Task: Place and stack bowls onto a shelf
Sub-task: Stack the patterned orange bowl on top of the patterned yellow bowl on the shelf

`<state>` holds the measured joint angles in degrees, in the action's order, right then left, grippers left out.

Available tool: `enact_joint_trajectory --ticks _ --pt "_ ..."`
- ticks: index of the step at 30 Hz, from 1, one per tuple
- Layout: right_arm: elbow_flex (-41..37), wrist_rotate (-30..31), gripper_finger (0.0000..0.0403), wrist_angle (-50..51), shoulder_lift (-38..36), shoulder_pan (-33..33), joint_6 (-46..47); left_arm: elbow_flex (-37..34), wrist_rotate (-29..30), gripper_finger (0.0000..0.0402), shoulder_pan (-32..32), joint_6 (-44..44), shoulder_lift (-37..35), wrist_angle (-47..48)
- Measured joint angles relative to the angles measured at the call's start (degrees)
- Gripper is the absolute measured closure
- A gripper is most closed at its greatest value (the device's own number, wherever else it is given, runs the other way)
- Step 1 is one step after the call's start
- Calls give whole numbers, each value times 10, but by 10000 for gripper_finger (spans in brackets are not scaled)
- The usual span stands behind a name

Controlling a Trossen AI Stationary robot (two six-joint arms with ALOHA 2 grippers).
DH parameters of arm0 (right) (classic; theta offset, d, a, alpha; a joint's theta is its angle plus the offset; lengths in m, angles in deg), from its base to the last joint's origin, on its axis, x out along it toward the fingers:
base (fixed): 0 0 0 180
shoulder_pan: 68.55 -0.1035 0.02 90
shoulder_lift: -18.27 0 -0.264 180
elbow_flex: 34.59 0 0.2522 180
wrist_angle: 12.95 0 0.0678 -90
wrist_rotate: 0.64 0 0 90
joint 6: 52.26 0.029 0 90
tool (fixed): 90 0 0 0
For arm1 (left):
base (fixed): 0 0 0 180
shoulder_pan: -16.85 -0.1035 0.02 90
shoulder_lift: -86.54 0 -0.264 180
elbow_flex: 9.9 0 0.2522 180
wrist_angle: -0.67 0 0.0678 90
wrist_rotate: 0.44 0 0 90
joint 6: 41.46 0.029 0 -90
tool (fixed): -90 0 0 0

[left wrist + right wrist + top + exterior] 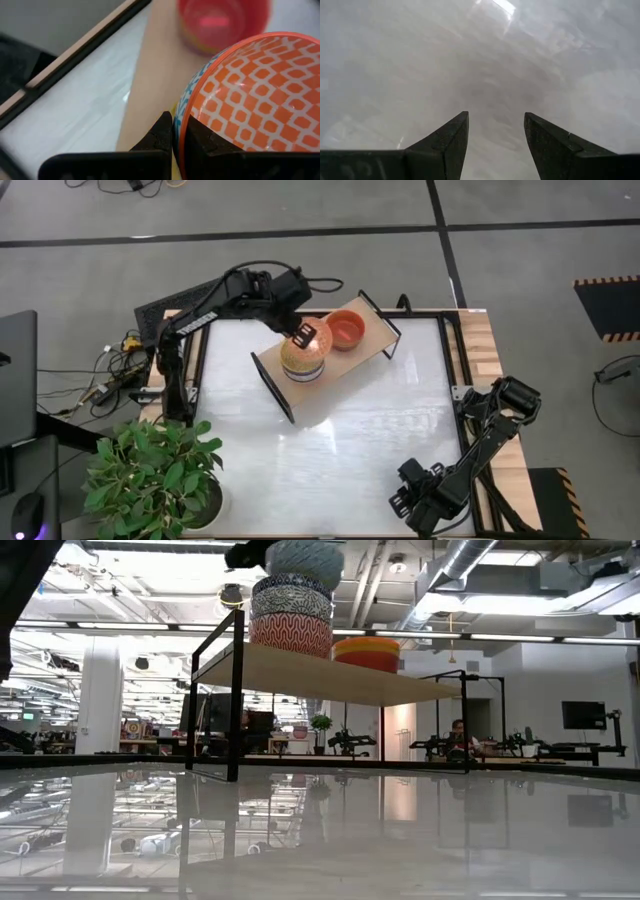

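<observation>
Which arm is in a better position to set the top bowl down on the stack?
Left: its end effector grips the orange-patterned bowl over the stack on the shelf. The right end effector waits far off.

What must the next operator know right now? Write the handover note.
Left gripper: shut on the rim of the top bowl, orange-checked inside, over the stack of bowls on the shelf. The low view shows it above the stack; whether it is fully seated I cannot tell.
Right gripper: open, empty, waiting at the table's near right corner.
Done: patterned stack on the shelf, red-orange bowl beside it.
Left: seat and release the top bowl. No other bowls show on the table.
</observation>
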<state>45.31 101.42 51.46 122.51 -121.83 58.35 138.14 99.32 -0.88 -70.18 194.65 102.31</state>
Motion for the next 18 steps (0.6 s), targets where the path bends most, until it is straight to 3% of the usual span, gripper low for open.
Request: enact_joint_trajectory --ticks 18 --pt "0 0 185 33 -5 0 8 -6 -95 399 -54 19 -2 9"
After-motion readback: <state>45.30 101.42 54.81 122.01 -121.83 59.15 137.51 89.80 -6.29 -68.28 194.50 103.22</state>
